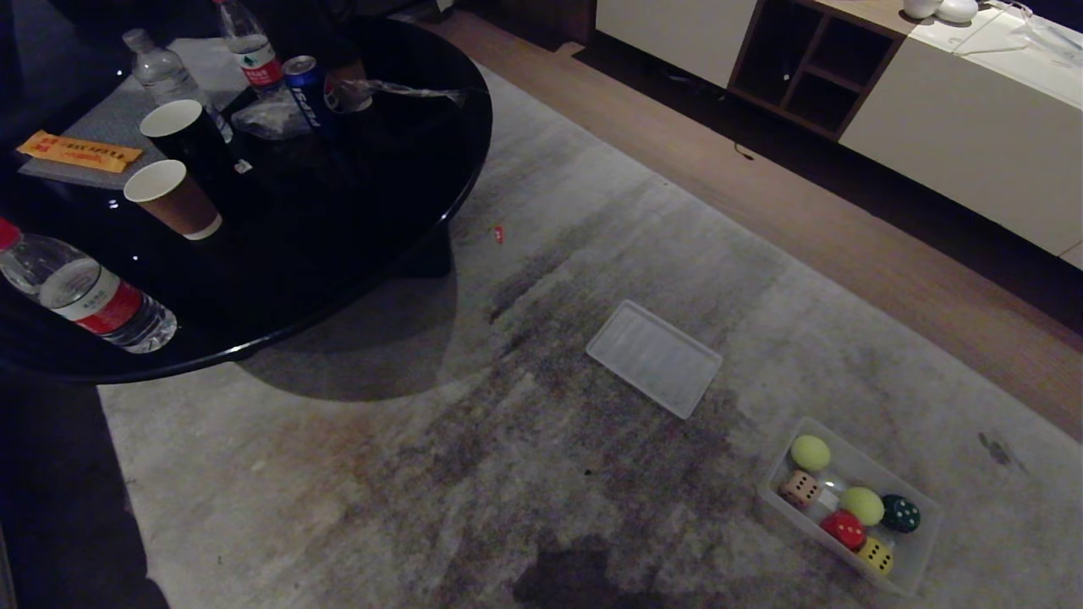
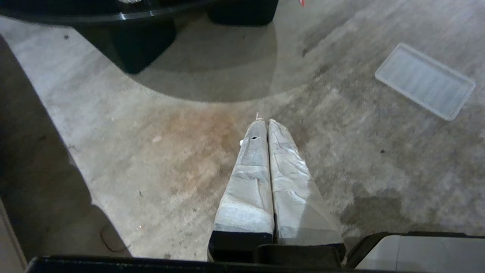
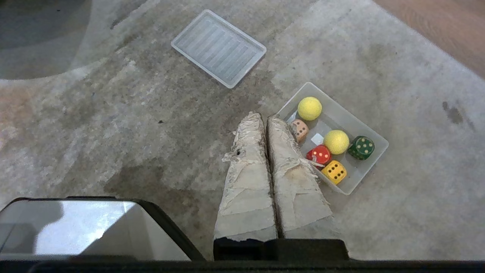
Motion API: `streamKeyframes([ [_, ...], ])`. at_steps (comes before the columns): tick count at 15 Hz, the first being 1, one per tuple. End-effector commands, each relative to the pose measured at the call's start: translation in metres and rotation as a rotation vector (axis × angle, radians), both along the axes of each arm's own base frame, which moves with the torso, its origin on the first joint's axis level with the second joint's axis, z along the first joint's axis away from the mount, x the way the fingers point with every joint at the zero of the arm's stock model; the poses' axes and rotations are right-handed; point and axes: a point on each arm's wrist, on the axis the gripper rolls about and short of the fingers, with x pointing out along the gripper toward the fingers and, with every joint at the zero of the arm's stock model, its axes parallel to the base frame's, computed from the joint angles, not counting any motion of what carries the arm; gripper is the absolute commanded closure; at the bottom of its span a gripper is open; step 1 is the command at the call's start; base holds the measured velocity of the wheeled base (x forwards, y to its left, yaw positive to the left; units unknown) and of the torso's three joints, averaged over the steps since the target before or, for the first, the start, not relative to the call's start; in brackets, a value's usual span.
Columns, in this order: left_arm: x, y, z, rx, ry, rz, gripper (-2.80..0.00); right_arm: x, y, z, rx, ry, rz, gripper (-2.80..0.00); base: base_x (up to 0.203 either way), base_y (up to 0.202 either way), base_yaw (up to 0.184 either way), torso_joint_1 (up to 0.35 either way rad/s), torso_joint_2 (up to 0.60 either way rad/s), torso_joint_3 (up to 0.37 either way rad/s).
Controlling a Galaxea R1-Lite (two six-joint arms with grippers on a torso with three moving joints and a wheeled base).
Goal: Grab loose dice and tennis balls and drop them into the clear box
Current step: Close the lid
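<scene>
- The clear box [image 1: 918,554] sits on the rug [image 1: 508,474] and holds both tennis balls [image 3: 309,108], plus the beige-pink die [image 3: 300,129], red die [image 3: 320,154], yellow die [image 3: 334,171] and dark green die [image 3: 361,147]; none shows loose, so the gathering looks done.
- The ribbed lid [image 1: 654,357] lies apart from the box, leaving its mouth free for dropping.
- Right hand [image 3: 264,117] hangs above the rug beside the box, fingers pressed together, empty.
- Left hand [image 2: 264,122] likewise closed, empty, near the black round worktop [image 1: 423,203].
</scene>
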Motion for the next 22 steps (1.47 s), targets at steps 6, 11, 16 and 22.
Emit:
streamKeyframes([
  [6,0.0003,0.0,-0.0007,0.0,0.005,0.001,0.0,-0.0001,0.0,-0.0001,0.002,0.005,0.001,0.0,0.0,0.0,0.0,0.032,-0.09,-0.064],
  [11,0.0003,0.0,-0.0007,0.002,0.005,0.0,0.0,-0.0001,0.0,-0.0001,0.002,0.005,0.001,0.0,0.0,0.0,0.0,-0.026,0.22,0.161],
  [16,0.0003,0.0,-0.0007,0.005,0.005,-0.001,0.0,0.0001,0.0,-0.0002,0.0,0.004,0.001,0.0,0.0,0.0,0.0,-0.012,0.04,0.031],
  [22,0.0003,0.0001,-0.0007,-0.004,0.004,0.002,0.0,0.0001,0.0,-0.0001,0.0,0.002,0.001,0.0,0.0,0.0,0.0,0.0,0.0,0.0],
])
